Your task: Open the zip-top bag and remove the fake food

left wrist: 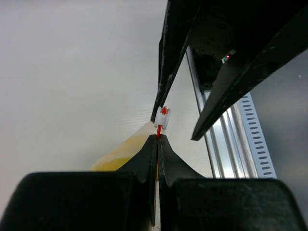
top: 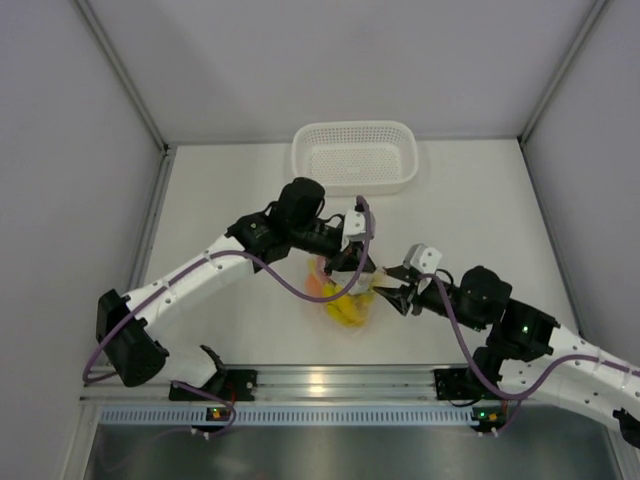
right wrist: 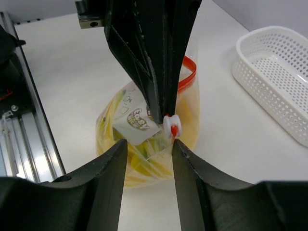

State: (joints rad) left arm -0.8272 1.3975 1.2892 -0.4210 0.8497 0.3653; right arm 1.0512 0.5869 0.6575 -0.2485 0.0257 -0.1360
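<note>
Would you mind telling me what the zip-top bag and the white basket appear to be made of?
The zip-top bag: thin, clear plastic film, glossy; it is creased and see-through, with an orange-red zip strip. The white basket: probably rigid moulded plastic, fairly matte, judging by its regular grid of small holes.

fake food [right wrist: 149, 163] indistinct inside zip-top bag [right wrist: 190, 106]

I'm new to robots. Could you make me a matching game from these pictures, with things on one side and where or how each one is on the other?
Things:
1. left fingers
2. right fingers
3. zip-top bag
4. white perforated basket

States:
a. at the table's far edge
b. apart, gripping nothing
c. pinched shut on the bag's top
d. holds yellow toy fruit

Pairs: 1-c, 2-b, 3-d, 4-a
</note>
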